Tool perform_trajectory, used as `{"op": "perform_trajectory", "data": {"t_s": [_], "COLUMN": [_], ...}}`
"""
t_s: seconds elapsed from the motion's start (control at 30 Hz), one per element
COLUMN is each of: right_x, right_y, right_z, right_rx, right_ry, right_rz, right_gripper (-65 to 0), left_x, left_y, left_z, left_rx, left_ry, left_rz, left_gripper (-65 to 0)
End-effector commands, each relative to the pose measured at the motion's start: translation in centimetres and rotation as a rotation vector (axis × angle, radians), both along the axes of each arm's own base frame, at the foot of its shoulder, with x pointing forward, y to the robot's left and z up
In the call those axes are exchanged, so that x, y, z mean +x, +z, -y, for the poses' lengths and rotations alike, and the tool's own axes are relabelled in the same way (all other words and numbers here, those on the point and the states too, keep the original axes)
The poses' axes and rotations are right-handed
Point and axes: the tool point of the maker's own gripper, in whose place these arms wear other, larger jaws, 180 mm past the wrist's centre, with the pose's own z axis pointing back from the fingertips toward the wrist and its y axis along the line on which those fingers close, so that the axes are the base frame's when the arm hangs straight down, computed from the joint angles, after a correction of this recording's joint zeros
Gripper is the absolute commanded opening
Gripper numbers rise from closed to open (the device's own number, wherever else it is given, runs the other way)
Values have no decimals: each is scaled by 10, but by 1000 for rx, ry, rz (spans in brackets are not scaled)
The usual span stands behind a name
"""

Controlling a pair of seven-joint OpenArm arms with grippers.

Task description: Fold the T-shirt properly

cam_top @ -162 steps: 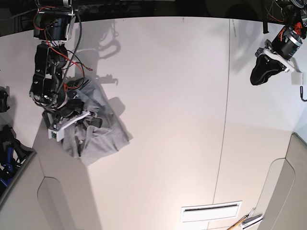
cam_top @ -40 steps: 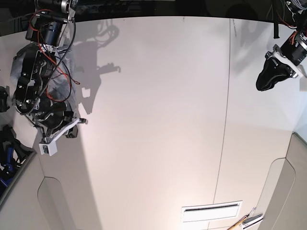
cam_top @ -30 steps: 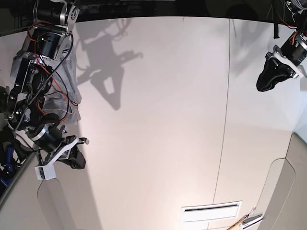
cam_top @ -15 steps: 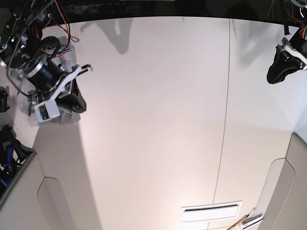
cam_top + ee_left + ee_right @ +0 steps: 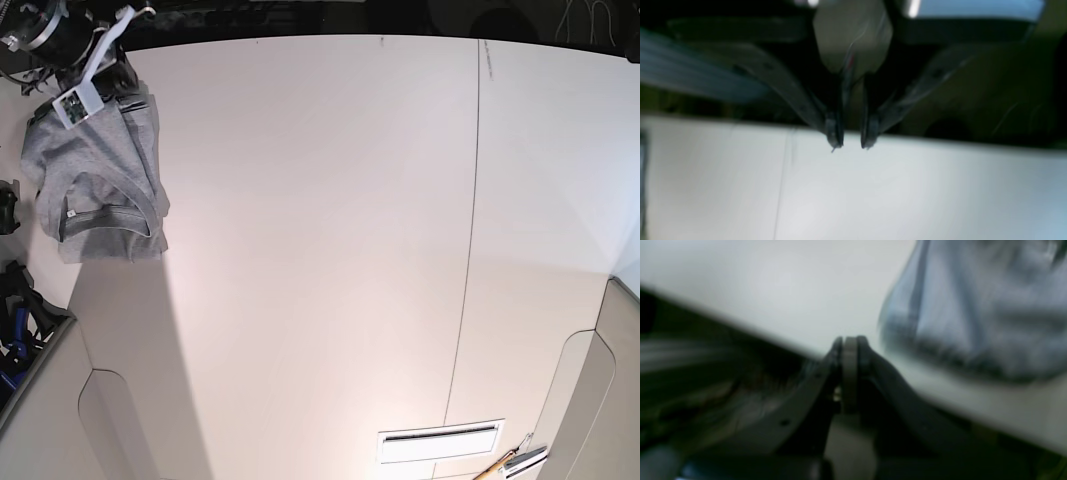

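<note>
The grey T-shirt (image 5: 95, 190) lies folded in a compact bundle at the far left of the white table (image 5: 330, 250), neck rib facing the near side. In the right wrist view it is a blurred grey mass (image 5: 973, 316) at the upper right. My right gripper (image 5: 118, 88) hovers at the shirt's far edge, by the table's back left corner. In its own view it (image 5: 849, 341) is shut and empty, apart from the cloth. My left gripper (image 5: 851, 143) is out of the base view; its tips stand almost together above bare table, holding nothing.
Dark gear with blue parts (image 5: 15, 310) sits off the table's left edge. A seam (image 5: 470, 250) runs down the table right of centre. A slotted vent (image 5: 440, 441) and a wooden-handled tool (image 5: 512, 462) lie at the front right.
My right arm swung off the shirt toward the back left corner, uncovering the folded bundle. My left arm withdrew out of the base view at the upper right.
</note>
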Motion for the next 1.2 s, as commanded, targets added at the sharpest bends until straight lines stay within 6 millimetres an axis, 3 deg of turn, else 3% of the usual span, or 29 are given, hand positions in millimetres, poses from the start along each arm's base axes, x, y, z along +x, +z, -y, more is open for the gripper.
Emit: {"op": "perform_trajectory", "data": {"t_s": [0.0,0.17,0.3,0.33,0.47,0.6,0.67,0.8,0.9,1.03,1.17], "right_x": [-10,-72,-112,-122,-156,-172,-178,-195,-216,-250,-266], "right_y": [4,-2,-3,-2,2,-1,-10,-34,-57,-91,-129], "right_z": [-3,-11,-7,-7,-7,-4,1,2,-1,-5,-11], "right_rx": [11,77,72,72,79,82,89,129,160,152,133], "right_ry": [28,85,111,117,116,99,75,33,47,115,172], "right_rz": [-20,-240,-374,-405,-510,-569,-601,-688,-789,-945,-1049], "right_gripper": [-650,-650,-650,-650,-650,-650,-650,-650,-650,-650,-650], "left_x": [0,-34,-74,-75,-91,-120,-136,-188,-210,-226,-220], "left_y": [9,12,12,10,-9,-47,-67,-103,-125,-153,-187], "left_z": [-2,-9,-8,-7,7,45,68,110,140,166,180], "left_rx": [19,50,40,32,-52,-228,-305,-378,-434,-471,-444], "left_ry": [-30,-94,-106,-110,-103,-113,-122,-231,-325,-418,-482], "left_rz": [-3,-190,-344,-352,-409,-510,-555,-728,-817,-888,-889], "left_gripper": [-545,-545,-545,-545,-545,-545,-545,-545,-545,-545,-545]}}
